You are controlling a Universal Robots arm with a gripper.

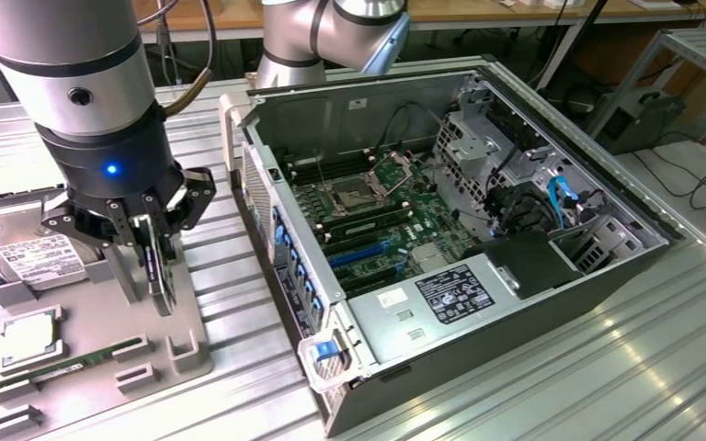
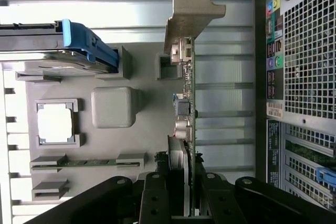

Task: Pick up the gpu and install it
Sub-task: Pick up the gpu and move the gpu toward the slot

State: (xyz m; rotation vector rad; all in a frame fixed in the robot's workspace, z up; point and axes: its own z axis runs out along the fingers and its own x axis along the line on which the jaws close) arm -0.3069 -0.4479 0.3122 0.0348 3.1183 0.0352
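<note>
The gpu point(image 1: 158, 272) stands on edge over the grey parts tray point(image 1: 187, 322), at the exterior view's left of the open computer case point(image 1: 476, 303). My gripper point(image 1: 147, 241) comes down on it from above, its black fingers point(image 1: 179, 204) on both sides of the card. In the wrist view the gpu point(image 2: 191, 103) shows edge-on as a thin green board with a silver bracket point(image 2: 190, 14) at its far end. There my gripper point(image 2: 181, 179) is shut on the card's near end. I cannot tell whether the card's lower edge still touches the tray.
The tray also holds a hard drive point(image 1: 32, 255), a CPU point(image 1: 28, 335) and a RAM stick point(image 1: 84, 360). The case lies on its side with the motherboard point(image 1: 371, 216) exposed. Its perforated rear panel point(image 2: 307, 51) stands close beside the gpu. Ribbed metal table point(image 1: 598, 367) all around.
</note>
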